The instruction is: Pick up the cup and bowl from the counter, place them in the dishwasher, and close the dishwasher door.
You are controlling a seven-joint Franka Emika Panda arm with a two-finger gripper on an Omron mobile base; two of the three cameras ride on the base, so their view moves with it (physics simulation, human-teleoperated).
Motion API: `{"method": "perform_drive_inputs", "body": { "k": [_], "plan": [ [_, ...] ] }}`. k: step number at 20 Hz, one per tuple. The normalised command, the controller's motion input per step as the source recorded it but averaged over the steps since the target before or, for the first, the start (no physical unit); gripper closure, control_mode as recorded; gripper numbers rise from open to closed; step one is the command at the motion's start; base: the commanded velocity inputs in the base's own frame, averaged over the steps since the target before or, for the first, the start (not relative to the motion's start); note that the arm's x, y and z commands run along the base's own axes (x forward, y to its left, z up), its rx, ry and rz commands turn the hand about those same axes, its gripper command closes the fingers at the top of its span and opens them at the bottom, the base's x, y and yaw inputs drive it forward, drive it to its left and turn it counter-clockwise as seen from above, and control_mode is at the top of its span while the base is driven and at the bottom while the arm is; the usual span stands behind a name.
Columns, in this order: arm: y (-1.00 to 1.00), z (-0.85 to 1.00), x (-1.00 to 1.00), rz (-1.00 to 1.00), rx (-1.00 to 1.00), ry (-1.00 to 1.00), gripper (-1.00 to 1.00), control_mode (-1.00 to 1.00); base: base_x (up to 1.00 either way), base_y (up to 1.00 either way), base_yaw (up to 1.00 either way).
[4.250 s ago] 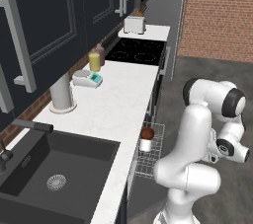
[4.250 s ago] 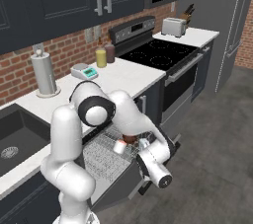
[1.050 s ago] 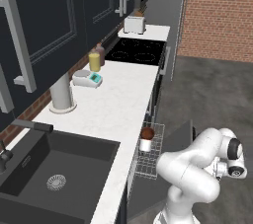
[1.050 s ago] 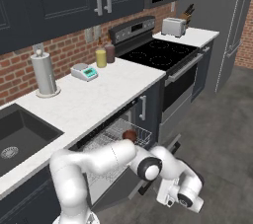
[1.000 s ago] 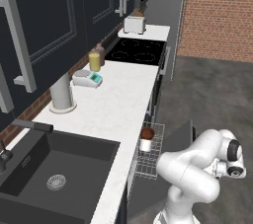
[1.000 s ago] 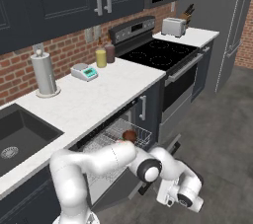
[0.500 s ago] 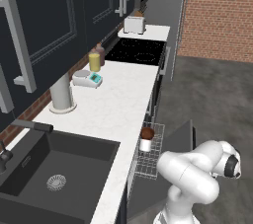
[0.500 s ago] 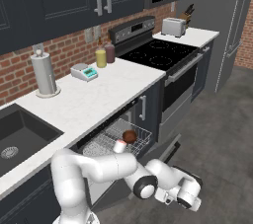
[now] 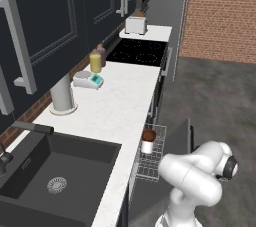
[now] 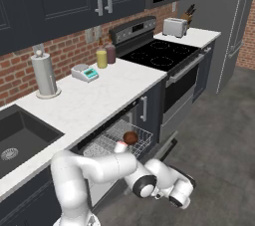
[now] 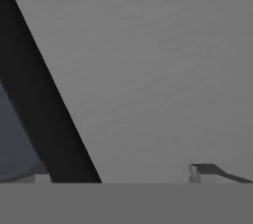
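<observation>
- The arm (image 10: 149,182) reaches low, at 6 o'clock in the right base view, beside the dishwasher door (image 9: 181,138); its jaws stand wide and hold nothing.
- The door hangs open, so closing it is what remains.
- Beyond it, cup (image 9: 147,146) and bowl (image 9: 149,134) already sit in the pulled-out dishwasher rack (image 9: 152,158), bowl beside the cup.
- Farther, toward 12 o'clock, the counter (image 9: 115,106) no longer carries either.
</observation>
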Motion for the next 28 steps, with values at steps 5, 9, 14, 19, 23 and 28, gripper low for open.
{"method": "perform_drive_inputs", "body": {
  "k": [5,9,14,19,23,28],
  "plan": [
    [1.00,0.22,0.19,0.05,0.06,-0.11,-1.00,-1.00,0.00,0.00,0.00],
    [1.00,0.54,0.10,0.00,-0.05,0.00,-1.00,-1.00,0.00,0.00,0.00],
    [1.00,0.52,0.01,0.00,-0.12,0.00,-1.00,-1.00,0.00,0.00,0.00],
    [1.00,0.43,0.00,-0.01,-0.20,-0.01,-1.00,-1.00,0.00,0.00,0.00],
    [1.00,0.32,0.00,-0.08,-0.25,0.00,-1.00,-1.00,0.00,0.00,0.00],
    [1.00,0.11,0.00,-0.14,-0.26,0.01,-1.00,-1.00,0.00,0.00,0.00]
  ]
}}
